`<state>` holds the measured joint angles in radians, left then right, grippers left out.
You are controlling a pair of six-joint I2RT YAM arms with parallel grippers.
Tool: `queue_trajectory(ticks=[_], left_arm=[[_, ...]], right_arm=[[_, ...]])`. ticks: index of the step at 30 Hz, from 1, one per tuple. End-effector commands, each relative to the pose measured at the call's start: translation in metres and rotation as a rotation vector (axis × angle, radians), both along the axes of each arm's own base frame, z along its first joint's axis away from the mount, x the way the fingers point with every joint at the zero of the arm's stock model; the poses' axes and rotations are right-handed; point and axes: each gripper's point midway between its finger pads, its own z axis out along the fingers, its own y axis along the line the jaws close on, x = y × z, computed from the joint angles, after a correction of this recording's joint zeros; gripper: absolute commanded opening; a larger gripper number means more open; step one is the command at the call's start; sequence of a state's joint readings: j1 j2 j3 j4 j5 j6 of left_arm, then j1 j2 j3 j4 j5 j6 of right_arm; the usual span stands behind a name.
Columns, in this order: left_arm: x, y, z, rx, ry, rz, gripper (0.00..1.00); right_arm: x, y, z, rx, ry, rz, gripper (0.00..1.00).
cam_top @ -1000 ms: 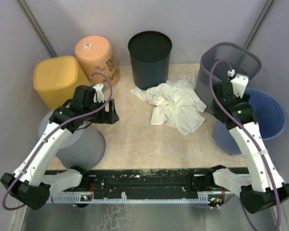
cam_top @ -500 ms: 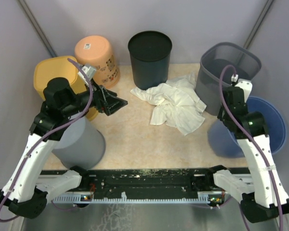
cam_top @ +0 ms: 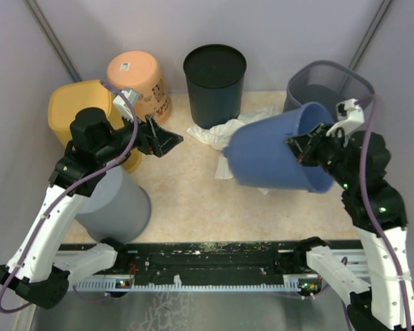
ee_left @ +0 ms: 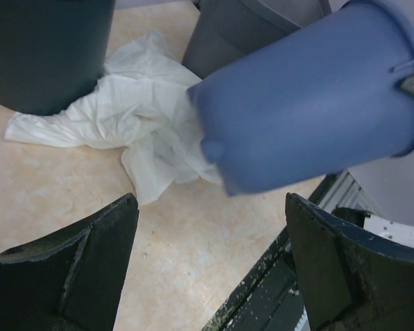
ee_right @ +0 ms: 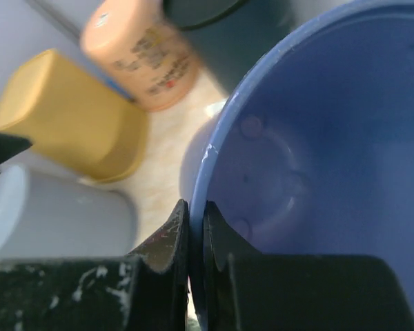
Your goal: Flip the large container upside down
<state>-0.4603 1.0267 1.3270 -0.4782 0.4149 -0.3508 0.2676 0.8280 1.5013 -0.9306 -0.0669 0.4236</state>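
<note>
1. From above: shows the large blue container (cam_top: 276, 148) off the counter (cam_top: 186, 193), tipped on its side right of centre. Mouth toward the right edge, base toward the middle, over the white cloth (cam_top: 252, 138).
2. From the right wrist: looks straight into the container's mouth. Shows what the top view hides, namely the right gripper (ee_right: 193, 210) pinched shut on the rim, one finger inside the wall and one outside.
3. From the left wrist: catches the container's outer wall and base at upper right, above the cloth. Frames the left gripper (ee_left: 210, 203) spread wide, nothing between its fingers.
4. Only from above: puts the left gripper at centre left, well apart from the container, near the yellow bin (cam_top: 79, 110) and orange bin (cam_top: 138, 76). Also a dark bin (cam_top: 215, 76) at top centre, a mesh bin (cam_top: 331, 72) at upper right and a grey bin (cam_top: 121, 207) at lower left.
5. Against a second ago: stood upright then at the right edge, mouth up; leaning half a second ago; now lifted and swung toward centre.
</note>
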Motion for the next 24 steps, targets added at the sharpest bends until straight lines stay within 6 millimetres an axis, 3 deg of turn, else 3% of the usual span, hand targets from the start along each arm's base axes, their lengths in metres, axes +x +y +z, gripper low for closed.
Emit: queue_trajectory(ticks=[1,5,9,17,24], left_arm=[[0.010,0.023,0.028,-0.020,-0.044,0.163,0.91],[0.010,0.027,0.020,-0.021,-0.018,0.197,0.91],[0.012,0.022,0.001,0.000,0.040,0.174,0.91],[0.017,0.020,-0.044,0.093,0.181,0.176,0.92],[0.015,0.016,-0.086,0.129,0.316,0.171,0.92]], right_arm=[[0.006,0.076,0.039,0.400,-0.207,0.349,0.00],[0.013,0.086,0.024,0.680,-0.217,0.381,0.00],[0.017,0.090,-0.002,0.827,-0.217,0.395,0.00],[0.011,0.108,-0.052,0.970,-0.137,0.425,0.00],[0.009,0.105,-0.083,0.997,-0.100,0.392,0.00]])
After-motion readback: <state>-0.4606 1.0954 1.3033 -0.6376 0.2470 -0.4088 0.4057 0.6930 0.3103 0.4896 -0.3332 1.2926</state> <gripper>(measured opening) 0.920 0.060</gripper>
